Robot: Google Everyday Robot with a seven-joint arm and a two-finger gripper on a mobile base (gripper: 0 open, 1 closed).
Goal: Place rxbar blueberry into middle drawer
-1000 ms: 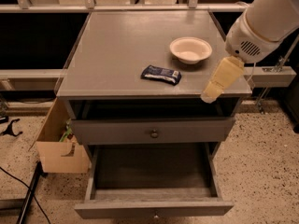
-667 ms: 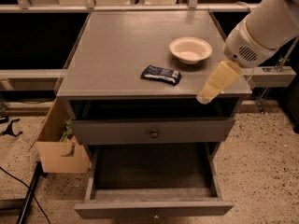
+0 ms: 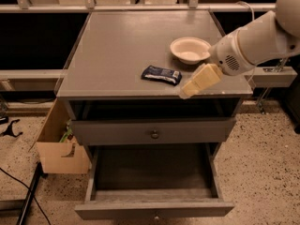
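The rxbar blueberry (image 3: pixel 161 74), a flat dark blue wrapper with white print, lies on the grey cabinet top (image 3: pixel 117 50) near its front edge. My gripper (image 3: pixel 193 85), cream-coloured on a white arm coming in from the right, hangs low over the top's front edge, a little right of the bar and apart from it. It holds nothing that I can see. The middle drawer (image 3: pixel 154 193) is pulled out wide below, and its grey tray has nothing in it. The drawer above it, with a round knob (image 3: pixel 153 134), is pushed in.
A cream-white bowl (image 3: pixel 190 49) stands on the top just behind my gripper. A cardboard box (image 3: pixel 58 149) sits on the floor left of the cabinet. A black cable (image 3: pixel 18 186) runs over the speckled floor. A rail crosses behind the cabinet.
My gripper has moved left along the front edge of the top, closer to the rxbar. The bar, bowl and drawers have not moved.
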